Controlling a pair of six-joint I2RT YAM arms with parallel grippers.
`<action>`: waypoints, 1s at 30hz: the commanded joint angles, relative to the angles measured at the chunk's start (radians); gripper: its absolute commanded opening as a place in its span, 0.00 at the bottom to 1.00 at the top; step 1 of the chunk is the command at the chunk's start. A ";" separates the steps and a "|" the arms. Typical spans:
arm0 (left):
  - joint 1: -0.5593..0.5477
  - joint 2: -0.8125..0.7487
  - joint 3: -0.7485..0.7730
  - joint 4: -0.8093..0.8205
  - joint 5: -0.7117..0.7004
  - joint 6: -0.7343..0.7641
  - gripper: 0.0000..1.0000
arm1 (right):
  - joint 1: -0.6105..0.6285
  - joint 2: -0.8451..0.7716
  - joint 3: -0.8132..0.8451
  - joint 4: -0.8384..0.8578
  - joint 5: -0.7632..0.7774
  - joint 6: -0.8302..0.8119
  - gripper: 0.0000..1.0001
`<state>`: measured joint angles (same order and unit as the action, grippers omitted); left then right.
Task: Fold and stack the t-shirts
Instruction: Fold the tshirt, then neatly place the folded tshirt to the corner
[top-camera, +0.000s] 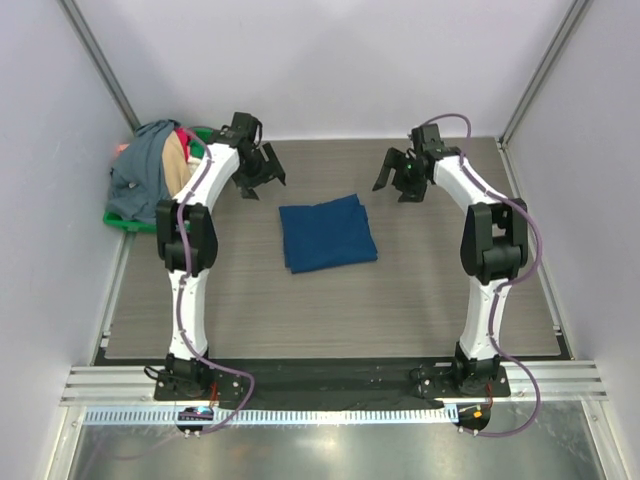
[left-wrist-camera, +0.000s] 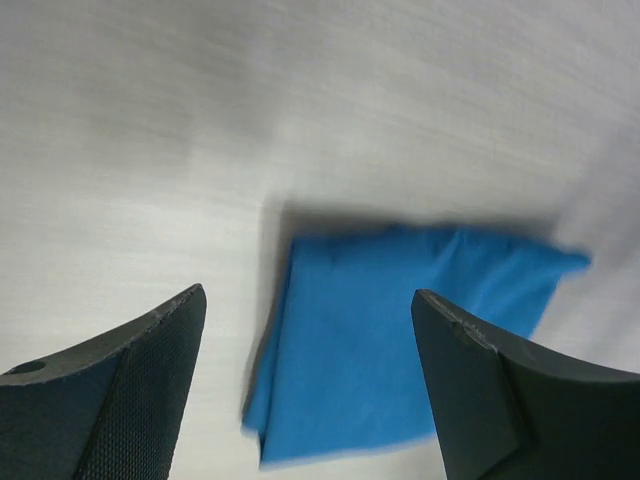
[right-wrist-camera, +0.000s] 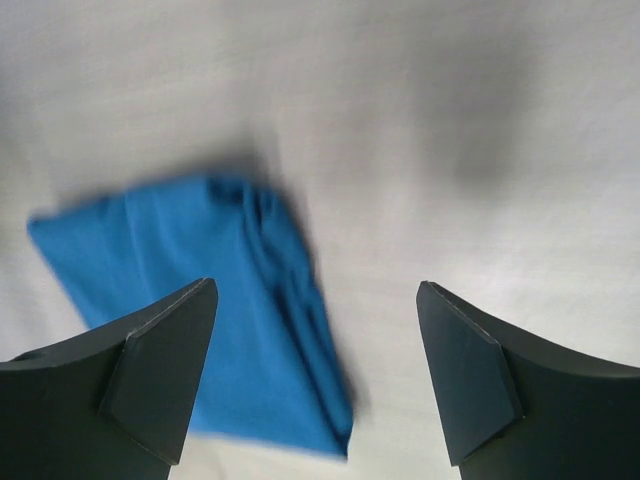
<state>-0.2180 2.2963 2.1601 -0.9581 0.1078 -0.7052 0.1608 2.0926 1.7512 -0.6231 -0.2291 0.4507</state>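
- Blue shirt (top-camera: 327, 233) lay folded at centre of table (top-camera: 440, 310).
- Left gripper (left-wrist-camera: 308, 295) stood wide, empty, above the table.
- Right gripper (right-wrist-camera: 315, 290) likewise wide, empty.
- Other shirts (top-camera: 145, 170) heaped on tray (top-camera: 125, 222), far left.

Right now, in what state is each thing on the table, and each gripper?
Blue t-shirt: folded, lying flat mid-table, not held.
Pile of t-shirts: unfolded, heaped on the green tray at the far left.
Left gripper: open, empty, above the table.
Right gripper: open, empty, above the table.
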 joint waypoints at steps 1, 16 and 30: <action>-0.014 -0.199 -0.113 0.012 0.069 0.023 0.84 | 0.017 -0.137 -0.140 0.136 -0.113 -0.015 0.87; -0.044 -0.846 -0.834 0.122 -0.071 0.039 0.81 | 0.094 0.069 -0.130 0.149 -0.225 -0.056 0.75; -0.043 -1.282 -1.123 0.133 -0.267 0.145 0.81 | 0.114 0.116 -0.059 -0.001 -0.023 -0.162 0.01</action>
<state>-0.2634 1.0618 1.0817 -0.8494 -0.1009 -0.6022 0.2977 2.2169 1.6482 -0.5106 -0.4206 0.3641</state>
